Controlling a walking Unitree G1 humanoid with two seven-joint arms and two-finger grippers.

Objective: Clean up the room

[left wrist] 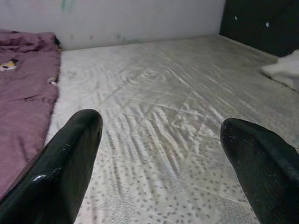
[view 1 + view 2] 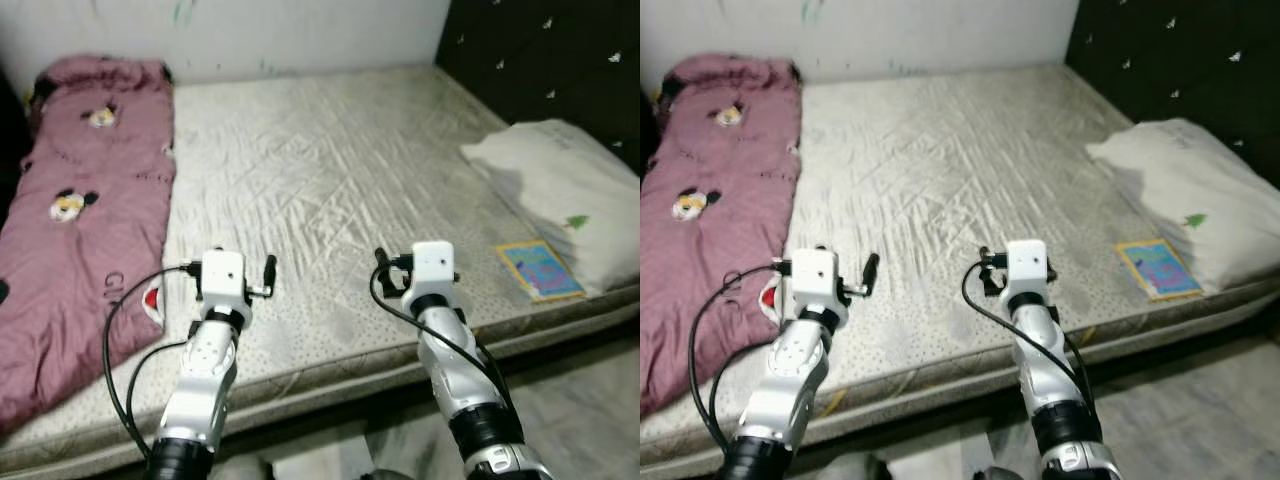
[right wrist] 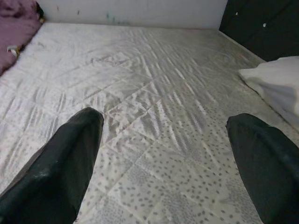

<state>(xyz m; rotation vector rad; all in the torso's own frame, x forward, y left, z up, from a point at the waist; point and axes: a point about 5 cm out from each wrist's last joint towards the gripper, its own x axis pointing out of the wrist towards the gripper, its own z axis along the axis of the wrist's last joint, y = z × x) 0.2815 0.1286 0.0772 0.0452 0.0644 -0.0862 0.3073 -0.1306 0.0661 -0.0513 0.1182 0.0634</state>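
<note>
Maroon cartoon-print blanket [image 2: 85, 210] is lying crumpled along the bed's [image 2: 330, 180] left side, probably the first thing to tidy, since both hands, left hand [image 1: 159, 154] and right hand [image 3: 163, 158], hover spread wide and empty over the near edge.
</note>
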